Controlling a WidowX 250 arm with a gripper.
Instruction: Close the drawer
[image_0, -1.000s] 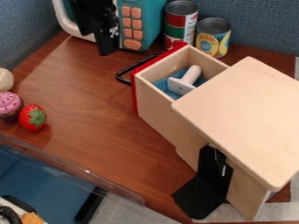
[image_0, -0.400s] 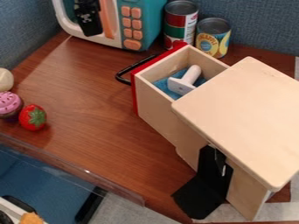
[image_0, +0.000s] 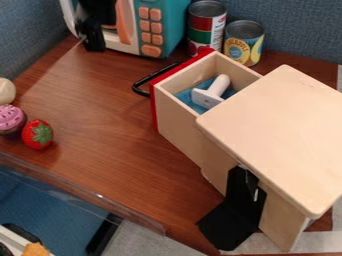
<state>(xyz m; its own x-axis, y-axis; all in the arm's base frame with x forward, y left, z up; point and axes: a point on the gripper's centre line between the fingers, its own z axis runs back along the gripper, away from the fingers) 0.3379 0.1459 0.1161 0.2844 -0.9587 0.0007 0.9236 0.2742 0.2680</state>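
Note:
My gripper (image_0: 91, 37) hangs at the upper left in front of the toy microwave, well to the left of the drawer and touching nothing of it. The drawer (image_0: 184, 120) stands pulled out of the wooden box (image_0: 280, 130) toward the upper left. It has a red front with a black handle (image_0: 139, 85) on its outer side. Inside the drawer lie a blue cloth (image_0: 190, 100) and a white object with a knob-like grip (image_0: 212, 94), partly under the box's top edge.
A teal toy microwave (image_0: 162, 25) and two cans (image_0: 207, 25) (image_0: 244, 41) stand along the back. A strawberry (image_0: 37, 134) and a pink cupcake (image_0: 10, 119) sit at the left. A black stand (image_0: 234, 215) touches the box's near side.
The gripper has shifted left and down across the microwave's front since the earlier frames. Drawer, box and the objects around them have not moved.

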